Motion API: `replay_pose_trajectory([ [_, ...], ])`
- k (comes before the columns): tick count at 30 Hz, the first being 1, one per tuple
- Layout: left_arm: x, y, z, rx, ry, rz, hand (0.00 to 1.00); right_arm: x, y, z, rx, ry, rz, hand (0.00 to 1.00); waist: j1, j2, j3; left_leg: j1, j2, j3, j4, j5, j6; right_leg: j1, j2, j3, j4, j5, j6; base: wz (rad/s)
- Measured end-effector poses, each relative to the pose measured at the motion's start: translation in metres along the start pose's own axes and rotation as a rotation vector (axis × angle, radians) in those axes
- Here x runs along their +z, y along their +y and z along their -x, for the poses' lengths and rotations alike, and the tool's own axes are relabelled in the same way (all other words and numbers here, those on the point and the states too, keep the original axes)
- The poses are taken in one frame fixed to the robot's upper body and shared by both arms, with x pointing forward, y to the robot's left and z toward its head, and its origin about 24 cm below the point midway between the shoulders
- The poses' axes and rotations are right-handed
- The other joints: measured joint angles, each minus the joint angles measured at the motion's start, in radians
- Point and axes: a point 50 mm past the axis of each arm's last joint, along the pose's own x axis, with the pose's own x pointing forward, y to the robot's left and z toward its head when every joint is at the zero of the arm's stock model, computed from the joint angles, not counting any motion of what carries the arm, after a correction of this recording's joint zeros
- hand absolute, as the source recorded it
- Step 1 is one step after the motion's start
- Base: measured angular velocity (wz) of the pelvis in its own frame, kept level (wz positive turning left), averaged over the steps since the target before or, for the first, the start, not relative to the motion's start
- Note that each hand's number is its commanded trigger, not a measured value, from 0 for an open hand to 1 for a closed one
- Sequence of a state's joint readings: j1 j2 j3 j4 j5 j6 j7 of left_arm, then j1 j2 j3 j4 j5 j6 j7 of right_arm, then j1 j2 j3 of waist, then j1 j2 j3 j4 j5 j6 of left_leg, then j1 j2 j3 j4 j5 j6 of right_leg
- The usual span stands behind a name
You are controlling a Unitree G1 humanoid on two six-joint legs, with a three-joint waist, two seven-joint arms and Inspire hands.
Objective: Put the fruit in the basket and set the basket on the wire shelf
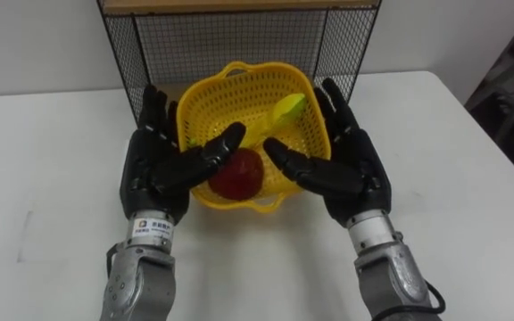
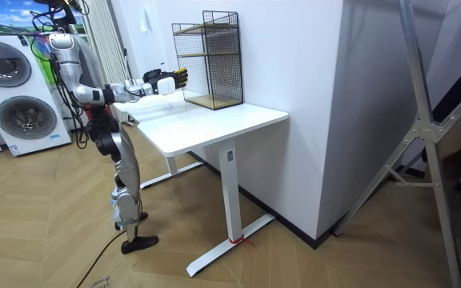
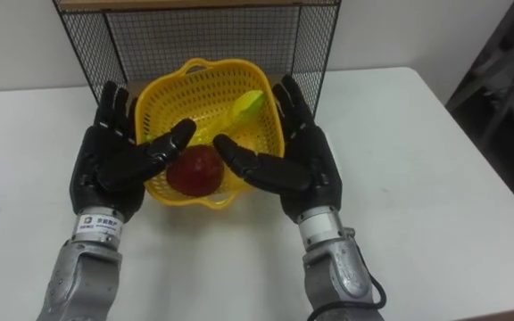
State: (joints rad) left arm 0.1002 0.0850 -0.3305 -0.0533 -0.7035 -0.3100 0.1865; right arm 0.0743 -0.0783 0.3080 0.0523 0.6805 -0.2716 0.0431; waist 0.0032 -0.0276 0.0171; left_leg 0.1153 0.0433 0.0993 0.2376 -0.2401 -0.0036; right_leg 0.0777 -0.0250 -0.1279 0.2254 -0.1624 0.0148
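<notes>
The basket (image 1: 205, 100) is faintly glossy yellow plastic lattice; the red apple (image 1: 239, 174) is smooth and shiny; the yellow-green fruit (image 1: 286, 111) smooth; the wire shelf (image 1: 230, 40) matt black metal mesh with a wooden board (image 1: 239, 4); the bench (image 1: 471, 178) smooth matt white; the left hand (image 1: 154, 169) and right hand (image 1: 346, 169) matt black plastic.

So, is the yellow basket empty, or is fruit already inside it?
Not empty. A red apple and a yellow-green fruit lie inside the yellow basket, which sits between the open left hand and right hand.
</notes>
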Motion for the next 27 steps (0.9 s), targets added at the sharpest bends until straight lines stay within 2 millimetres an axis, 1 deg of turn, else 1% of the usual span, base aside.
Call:
replay_pose_trajectory([
  [2, 0.000, 0.000, 0.000, -0.001, 0.000, 0.000, 0.00, -0.002, -0.001, 0.000, -0.004, 0.009, -0.006, 0.00, 0.002, 0.001, 0.0005, -0.004, 0.006, 0.002, 0.021, -0.009, -0.002, -0.007, 0.002, -0.003, 0.020, -0.007, -0.005, -0.06],
  [4, 0.000, 0.001, 0.000, 0.004, -0.002, -0.003, 0.00, -0.004, -0.001, 0.002, -0.008, 0.019, -0.030, 0.00, 0.017, -0.003, 0.0020, -0.034, 0.026, 0.009, 0.107, -0.055, -0.013, -0.038, 0.012, -0.006, 0.099, -0.048, -0.021, -0.19],
  [5, 0.000, 0.001, 0.001, 0.005, -0.002, -0.003, 0.00, -0.005, -0.001, 0.002, -0.009, 0.021, -0.033, 0.00, 0.019, -0.003, 0.0021, -0.044, 0.033, 0.009, 0.136, -0.069, -0.017, -0.046, 0.014, -0.010, 0.119, -0.059, -0.026, -0.11],
  [7, 0.000, 0.002, 0.001, 0.006, -0.002, -0.005, 0.00, -0.006, -0.001, 0.003, -0.009, 0.029, -0.035, 0.00, 0.026, -0.001, 0.0030, -0.095, 0.068, 0.006, 0.260, -0.122, -0.039, -0.087, 0.034, -0.013, 0.207, -0.110, -0.049, -0.05],
  [8, 0.000, 0.002, 0.001, 0.007, -0.001, -0.006, 0.00, -0.007, -0.001, 0.003, -0.008, 0.031, -0.035, 0.00, 0.028, -0.003, 0.0021, -0.107, 0.073, 0.004, 0.290, -0.131, -0.045, -0.102, 0.037, -0.012, 0.231, -0.129, -0.054, -0.04],
  [9, 0.000, 0.004, 0.002, 0.012, 0.003, -0.007, 0.00, -0.008, -0.001, 0.005, -0.010, 0.037, -0.036, 0.00, 0.029, -0.004, 0.0018, -0.136, 0.085, 0.005, 0.361, -0.134, -0.050, -0.115, 0.043, -0.005, 0.267, -0.158, -0.061, -0.04],
  [10, -0.001, 0.005, 0.004, 0.017, 0.009, -0.007, 0.00, -0.009, -0.003, 0.007, -0.015, 0.046, -0.034, 0.00, 0.028, 0.001, 0.0029, -0.175, 0.103, 0.003, 0.464, -0.123, -0.050, -0.115, 0.047, 0.000, 0.289, -0.181, -0.070, -0.07],
  [11, -0.001, 0.005, 0.004, 0.018, 0.010, -0.008, 0.00, -0.010, -0.003, 0.008, -0.014, 0.051, -0.033, 0.00, 0.030, 0.005, 0.0032, -0.197, 0.109, -0.004, 0.515, -0.110, -0.045, -0.113, 0.051, 0.002, 0.298, -0.187, -0.075, -0.09],
  [12, -0.001, 0.006, 0.004, 0.019, 0.009, -0.010, 0.00, -0.011, -0.002, 0.008, -0.011, 0.056, -0.036, 0.00, 0.029, 0.006, 0.0045, -0.250, 0.117, -0.018, 0.609, -0.062, -0.041, -0.103, 0.056, 0.007, 0.312, -0.195, -0.088, 0.00],
  [13, -0.001, 0.006, 0.004, 0.019, 0.008, -0.009, 0.00, -0.011, -0.002, 0.008, -0.011, 0.057, -0.037, 0.00, 0.029, -0.007, 0.0078, -0.296, 0.104, -0.035, 0.650, -0.035, -0.039, -0.093, 0.056, 0.017, 0.314, -0.199, -0.101, 0.09],
  [14, -0.001, 0.005, 0.004, 0.017, 0.008, -0.005, 0.00, -0.011, -0.003, 0.008, -0.014, 0.053, -0.039, 0.00, 0.023, -0.010, 0.0049, -0.319, 0.082, -0.044, 0.635, -0.038, -0.033, -0.092, 0.054, 0.020, 0.313, -0.200, -0.105, 0.10],
  [15, -0.002, 0.003, 0.003, 0.011, 0.008, -0.003, 0.00, -0.009, -0.004, 0.007, -0.020, 0.045, -0.043, 0.00, 0.024, -0.013, 0.0052, -0.359, 0.043, -0.045, 0.565, -0.041, -0.024, -0.092, 0.047, 0.033, 0.311, -0.201, -0.105, -0.17],
  [16, -0.003, 0.001, 0.003, 0.008, 0.004, -0.010, 0.00, -0.009, -0.004, 0.007, -0.021, 0.045, -0.042, 0.00, 0.036, -0.012, 0.0053, -0.390, 0.009, -0.043, 0.456, -0.027, -0.028, -0.098, 0.043, 0.048, 0.304, -0.204, -0.099, -0.34],
  [17, -0.002, 0.002, 0.003, 0.006, 0.001, -0.018, 0.00, -0.009, -0.004, 0.007, -0.021, 0.049, -0.043, 0.00, 0.043, -0.011, 0.0045, -0.401, -0.005, -0.043, 0.384, -0.006, -0.028, -0.095, 0.040, 0.047, 0.300, -0.205, -0.098, -0.51],
  [18, -0.001, 0.001, 0.002, 0.003, -0.008, -0.023, 0.00, -0.010, -0.004, 0.007, -0.017, 0.052, -0.042, 0.00, 0.053, -0.009, 0.0032, -0.410, -0.017, -0.048, 0.237, 0.053, -0.023, -0.094, 0.040, 0.044, 0.297, -0.207, -0.102, -0.47],
  [19, -0.001, 0.003, 0.003, 0.007, -0.007, -0.027, 0.00, -0.012, -0.004, 0.009, -0.015, 0.067, -0.044, 0.00, 0.055, -0.010, -0.0062, -0.408, -0.020, -0.050, 0.178, 0.131, -0.013, -0.087, 0.039, 0.045, 0.294, -0.215, -0.100, -0.29],
  [20, 0.000, 0.004, 0.002, 0.009, -0.010, -0.031, 0.00, -0.013, -0.003, 0.009, -0.013, 0.074, -0.041, 0.00, 0.048, -0.026, -0.0125, -0.393, -0.029, -0.048, 0.150, 0.176, -0.006, -0.081, 0.034, 0.041, 0.291, -0.218, -0.092, -0.04],
  [21, 0.000, 0.004, 0.002, 0.009, -0.009, -0.032, 0.00, -0.013, -0.004, 0.009, -0.012, 0.074, -0.038, 0.00, 0.041, -0.033, -0.0119, -0.389, -0.037, -0.046, 0.141, 0.186, -0.003, -0.080, 0.028, 0.039, 0.291, -0.218, -0.093, 0.18],
  [22, 0.000, 0.003, 0.003, 0.006, -0.004, -0.033, 0.00, -0.011, -0.005, 0.009, -0.001, 0.075, -0.029, 0.00, 0.033, -0.042, -0.0149, -0.387, -0.042, -0.047, 0.146, 0.198, 0.007, -0.070, 0.026, 0.038, 0.281, -0.220, -0.090, 0.05],
  [23, -0.001, 0.003, 0.003, 0.004, -0.001, -0.032, 0.00, -0.010, -0.007, 0.009, 0.000, 0.076, -0.025, 0.00, 0.032, -0.038, -0.0132, -0.387, -0.041, -0.048, 0.158, 0.207, 0.013, -0.063, 0.027, 0.036, 0.273, -0.220, -0.090, -0.10],
  [24, -0.001, 0.003, 0.003, -0.001, 0.002, -0.035, 0.00, -0.010, -0.008, 0.010, 0.000, 0.080, -0.026, 0.00, 0.032, -0.035, -0.0104, -0.387, -0.042, -0.048, 0.184, 0.208, 0.025, -0.048, 0.029, 0.037, 0.261, -0.225, -0.085, -0.11],
  [25, -0.001, 0.003, 0.003, -0.002, 0.001, -0.036, 0.00, -0.010, -0.007, 0.010, 0.004, 0.081, -0.025, 0.00, 0.030, -0.035, -0.0109, -0.390, -0.047, -0.047, 0.202, 0.195, 0.034, -0.036, 0.023, 0.041, 0.248, -0.230, -0.080, -0.07],
  [26, 0.000, 0.002, 0.002, -0.004, -0.001, -0.035, 0.00, -0.009, -0.007, 0.010, 0.007, 0.079, -0.024, 0.00, 0.029, -0.034, -0.0104, -0.392, -0.052, -0.046, 0.209, 0.185, 0.036, -0.032, 0.021, 0.042, 0.240, -0.232, -0.077, 0.00],
  [27, 0.000, 0.001, 0.001, -0.007, -0.005, -0.035, 0.00, -0.008, -0.007, 0.009, 0.011, 0.074, -0.022, 0.00, 0.028, -0.035, -0.0100, -0.392, -0.059, -0.041, 0.214, 0.171, 0.040, -0.028, 0.009, 0.042, 0.239, -0.242, -0.071, 0.00],
])
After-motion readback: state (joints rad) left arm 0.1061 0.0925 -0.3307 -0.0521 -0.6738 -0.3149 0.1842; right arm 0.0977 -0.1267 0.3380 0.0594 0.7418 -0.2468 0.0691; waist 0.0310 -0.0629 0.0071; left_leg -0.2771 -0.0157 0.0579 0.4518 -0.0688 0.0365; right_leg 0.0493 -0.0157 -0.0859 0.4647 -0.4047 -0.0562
